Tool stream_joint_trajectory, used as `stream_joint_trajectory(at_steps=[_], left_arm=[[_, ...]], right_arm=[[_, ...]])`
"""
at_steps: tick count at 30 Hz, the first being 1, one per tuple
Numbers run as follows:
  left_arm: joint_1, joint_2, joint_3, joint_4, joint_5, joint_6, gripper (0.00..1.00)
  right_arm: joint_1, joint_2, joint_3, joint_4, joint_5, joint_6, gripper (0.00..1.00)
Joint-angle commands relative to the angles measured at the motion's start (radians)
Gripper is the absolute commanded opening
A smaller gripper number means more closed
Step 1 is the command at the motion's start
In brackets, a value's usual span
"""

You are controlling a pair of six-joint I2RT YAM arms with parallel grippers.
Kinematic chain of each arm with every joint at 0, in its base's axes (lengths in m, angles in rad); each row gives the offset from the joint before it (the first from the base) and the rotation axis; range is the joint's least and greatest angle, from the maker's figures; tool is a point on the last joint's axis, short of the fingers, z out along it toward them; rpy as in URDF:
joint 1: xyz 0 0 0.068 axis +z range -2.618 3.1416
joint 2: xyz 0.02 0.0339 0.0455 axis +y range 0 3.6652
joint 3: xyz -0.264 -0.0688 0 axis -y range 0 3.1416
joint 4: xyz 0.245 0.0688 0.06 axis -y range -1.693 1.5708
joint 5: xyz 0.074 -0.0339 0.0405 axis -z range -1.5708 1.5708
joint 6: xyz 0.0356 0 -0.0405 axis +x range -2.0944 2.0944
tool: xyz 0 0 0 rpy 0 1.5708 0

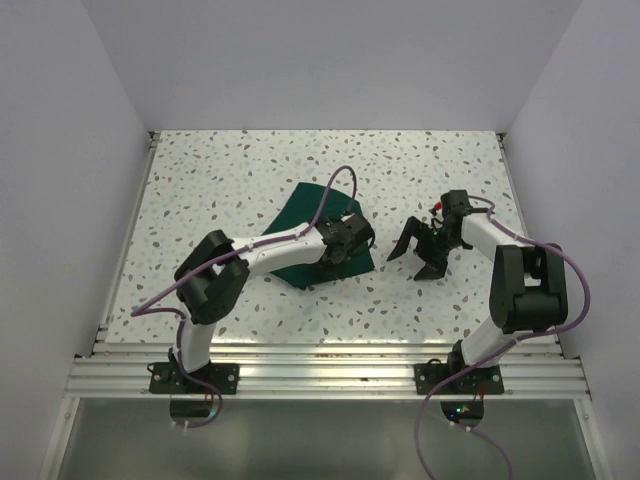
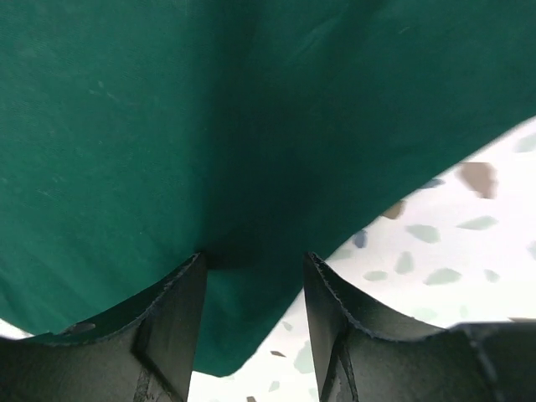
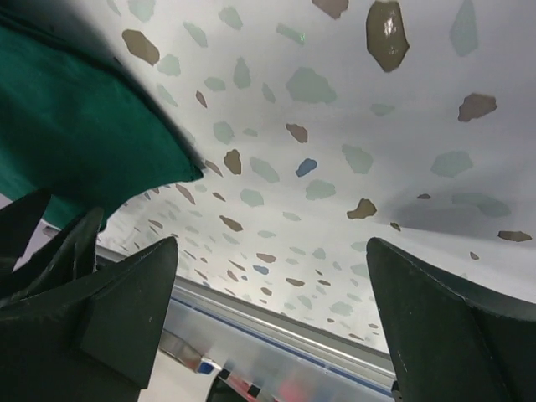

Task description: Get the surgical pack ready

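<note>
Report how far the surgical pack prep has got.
Done: the green drape lies loosely spread on the table, with no contents showing outside it. In hand: the left gripper sits over the drape's right side, jaws apart. The right gripper stands wide open beside it, empty. Left: whether folding remains cannot be told.

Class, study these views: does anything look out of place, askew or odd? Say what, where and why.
The green drape lies skewed on the table, its edges diagonal to the table's. A dark crease in it runs toward the parted jaws of the left gripper. Nothing looks spilled or torn.
</note>
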Motion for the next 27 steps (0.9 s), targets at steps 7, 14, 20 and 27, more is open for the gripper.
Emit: stream_joint_trajectory(at_steps=[7, 14, 20, 27], left_arm=[[0.001, 0.076, 0.056, -0.166, -0.259, -0.034, 0.53], [0.001, 0.088, 0.049, -0.152, -0.323, -0.019, 0.51], [0.004, 0.088, 0.052, -0.124, -0.333, 0.030, 0.30], [0.030, 0.057, 0.091, -0.111, -0.235, 0.062, 0.00]], right_arm=[[0.002, -0.093, -0.112, 0.069, -0.033, 0.004, 0.99], [0.003, -0.092, -0.130, 0.081, -0.050, 0.007, 0.99], [0.005, -0.089, -0.121, 0.073, -0.057, 0.002, 0.99], [0.028, -0.060, -0.102, 0.101, -0.132, 0.005, 0.99]])
